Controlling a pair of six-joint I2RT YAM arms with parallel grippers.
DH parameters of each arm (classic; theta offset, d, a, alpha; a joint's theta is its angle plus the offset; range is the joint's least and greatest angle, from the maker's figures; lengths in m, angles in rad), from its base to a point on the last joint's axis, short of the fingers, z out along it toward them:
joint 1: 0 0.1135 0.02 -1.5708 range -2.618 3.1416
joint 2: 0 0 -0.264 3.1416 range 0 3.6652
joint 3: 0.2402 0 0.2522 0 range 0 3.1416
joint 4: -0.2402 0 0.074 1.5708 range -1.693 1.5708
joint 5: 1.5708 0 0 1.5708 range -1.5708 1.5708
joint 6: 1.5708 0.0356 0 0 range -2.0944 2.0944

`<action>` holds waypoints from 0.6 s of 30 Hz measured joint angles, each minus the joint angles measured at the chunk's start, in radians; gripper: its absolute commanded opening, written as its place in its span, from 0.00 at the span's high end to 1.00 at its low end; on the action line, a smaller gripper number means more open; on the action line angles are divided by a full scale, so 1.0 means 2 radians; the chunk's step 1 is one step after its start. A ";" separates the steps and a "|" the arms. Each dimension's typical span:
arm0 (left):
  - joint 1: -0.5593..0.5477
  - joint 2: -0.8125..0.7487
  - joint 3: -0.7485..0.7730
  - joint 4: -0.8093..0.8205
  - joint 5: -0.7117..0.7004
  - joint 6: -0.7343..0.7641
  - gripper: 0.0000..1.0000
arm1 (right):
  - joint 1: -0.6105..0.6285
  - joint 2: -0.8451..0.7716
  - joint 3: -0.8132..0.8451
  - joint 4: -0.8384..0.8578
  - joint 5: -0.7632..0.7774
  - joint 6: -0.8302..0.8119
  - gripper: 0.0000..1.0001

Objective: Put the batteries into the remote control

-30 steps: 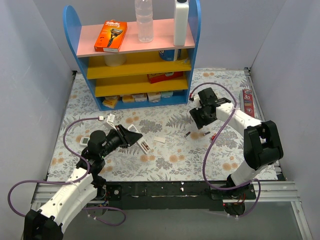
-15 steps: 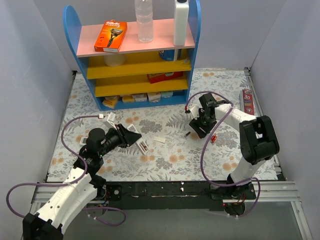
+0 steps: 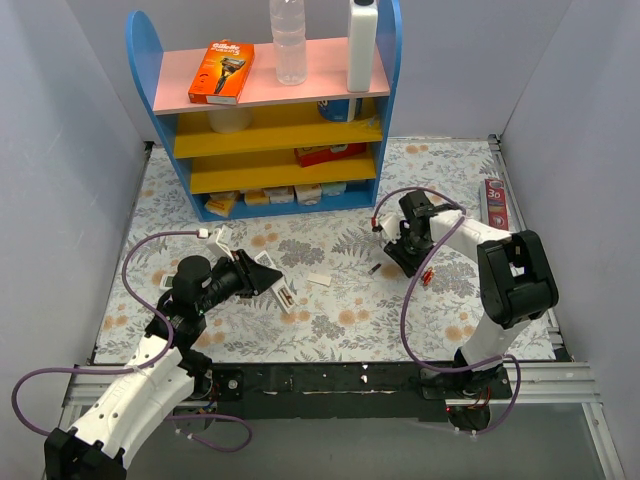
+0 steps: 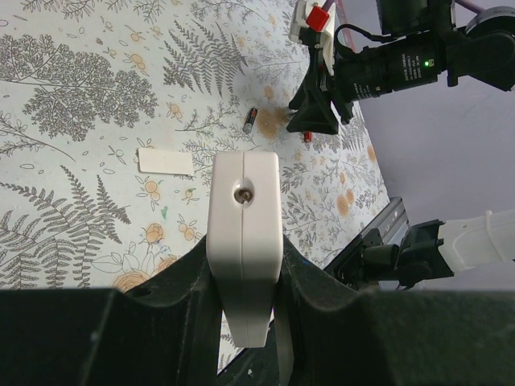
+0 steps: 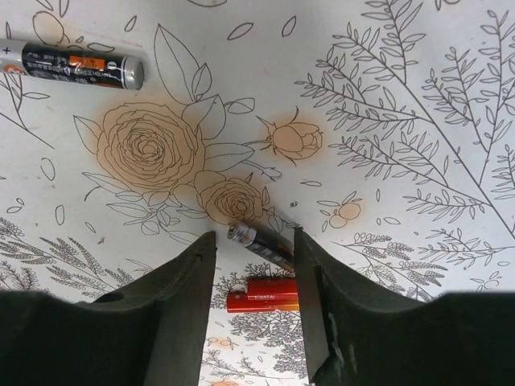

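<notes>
Cloth [image 3: 330,320] printed with ferns and flowers covers the table in the top view, with a blue shelf unit [image 3: 160,100] at its far edge. The left gripper [image 3: 268,278] is raised above the cloth, clenched on the remote control [image 3: 286,297], which sticks out past its fingers. A small white cover plate [image 3: 319,279] lies just beyond it. The right gripper [image 3: 400,258] is down at the cloth, with a battery [image 3: 373,268] just to its left and a small red piece [image 3: 428,277] near it. In the left wrist view, the remote control [image 4: 244,233] sits gripped between the two dark fingers [image 4: 189,277], its end facing the camera. Beyond it lie the cover plate [image 4: 165,161] and the battery [image 4: 250,120], next to the lowered right gripper [image 4: 314,117]. In the right wrist view, the right gripper [image 5: 253,257] is spread open, its fingers [image 5: 181,289] straddling a second battery [image 5: 259,240] that lies tilted on the cloth. The red piece [image 5: 261,296] rests just beside it. The first battery [image 5: 80,64] lies well apart at the upper left.
</notes>
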 measured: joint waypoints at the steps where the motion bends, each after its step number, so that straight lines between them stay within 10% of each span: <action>1: 0.000 0.000 0.000 -0.001 0.000 0.000 1.00 | 0.000 -0.004 -0.004 0.002 0.001 0.000 0.61; 11: 0.000 0.001 0.000 -0.001 0.002 -0.004 1.00 | 0.000 -0.015 -0.018 0.017 0.011 0.010 0.98; 18: 0.000 0.003 0.000 0.007 0.004 -0.015 1.00 | 0.000 0.008 0.009 0.010 0.013 0.063 0.99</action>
